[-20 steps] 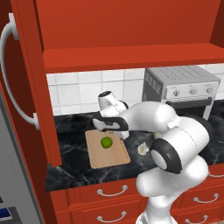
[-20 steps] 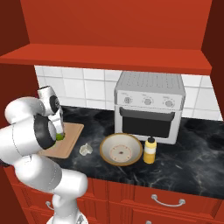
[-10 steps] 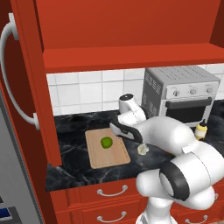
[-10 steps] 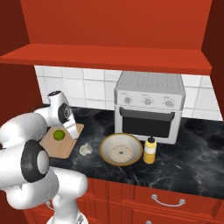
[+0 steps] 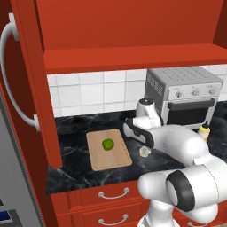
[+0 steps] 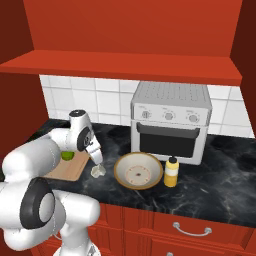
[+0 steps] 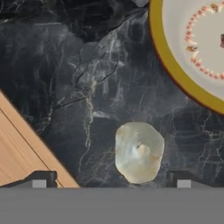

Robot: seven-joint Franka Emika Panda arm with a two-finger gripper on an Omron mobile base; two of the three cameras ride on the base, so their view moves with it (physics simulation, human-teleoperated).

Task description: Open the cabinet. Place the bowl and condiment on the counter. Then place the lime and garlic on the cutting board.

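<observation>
1. Fingers (image 7: 111,179) stand wide apart and empty above the garlic (image 7: 139,151), which lies on the bench (image 7: 78,78) between cutting board (image 5: 109,149) and bowl (image 6: 138,170).
2. Closing off-centre could roll the lumpy bulb away.
3. Lime (image 5: 107,144) already sits on the board; a careless placement could nudge it.

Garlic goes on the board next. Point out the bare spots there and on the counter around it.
The cutting board is bare all round the lime; its near half is widest. Black counter lies free right of the condiment bottle and left of the board. It is crowded between board and bowl, where the garlic lies under the open gripper.
</observation>
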